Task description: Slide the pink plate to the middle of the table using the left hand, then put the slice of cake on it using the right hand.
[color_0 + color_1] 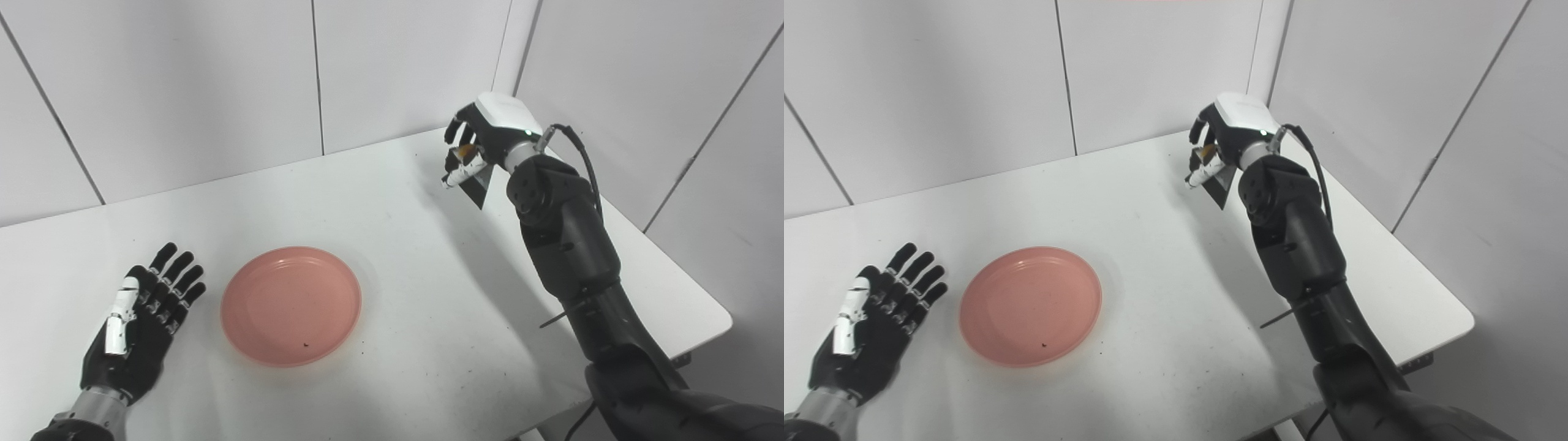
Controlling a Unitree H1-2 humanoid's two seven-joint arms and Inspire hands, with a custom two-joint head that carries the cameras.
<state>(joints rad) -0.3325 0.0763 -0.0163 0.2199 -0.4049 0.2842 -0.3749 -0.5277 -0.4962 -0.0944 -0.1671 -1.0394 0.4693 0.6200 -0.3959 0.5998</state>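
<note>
Left eye view: pink plate [291, 305] lies left of mid-table, well back from the front edge.
Left hand [139, 324]: empty, fingers spread, resting beside it.
Right hand [476, 142]: closed around slice of cake [467, 150], raised near the far right corner for carrying.

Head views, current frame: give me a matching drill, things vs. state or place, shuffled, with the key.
Things:
1. left hand
2. right hand
3. pink plate
4. slice of cake

States:
A. bare, lying flat on the table
B. raised at the far right, fingers closed around something
C. open, palm up, resting beside the plate
D. mostly hidden inside closed fingers

Pairs: 1-C, 2-B, 3-A, 4-D
</note>
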